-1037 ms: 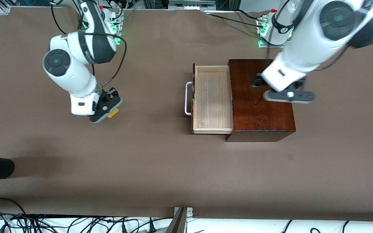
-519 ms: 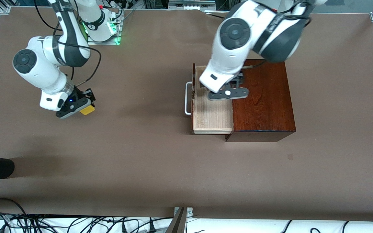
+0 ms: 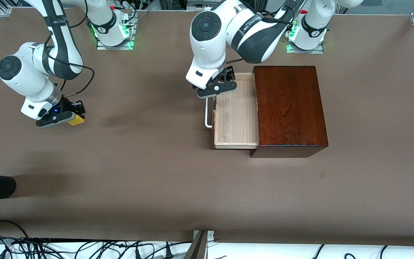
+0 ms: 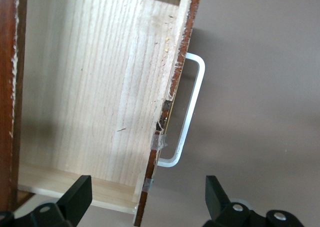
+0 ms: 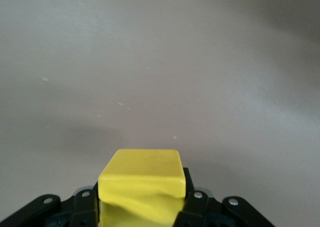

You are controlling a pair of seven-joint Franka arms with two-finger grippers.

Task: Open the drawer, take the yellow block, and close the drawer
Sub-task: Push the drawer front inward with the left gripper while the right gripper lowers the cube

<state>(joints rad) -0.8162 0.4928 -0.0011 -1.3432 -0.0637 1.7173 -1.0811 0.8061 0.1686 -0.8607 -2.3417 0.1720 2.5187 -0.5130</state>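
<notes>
Drawer (image 3: 236,115): pulled out of the dark wooden box (image 3: 289,108), pale tray bare inside, white loop handle (image 3: 208,114) facing the right arm's end of the table.
Left gripper (image 3: 217,88): over the drawer's front edge and handle, at the corner farther from the front camera; fingers (image 4: 75,199) spread wide, holding nothing.
Right gripper (image 3: 60,118): low over bare table (image 3: 156,180), well apart from the box toward the right arm's end; fingers clamped on the yellow block (image 3: 76,120).
Yellow block: out of the drawer, pinched between the right gripper's pads, its top face showing.
</notes>
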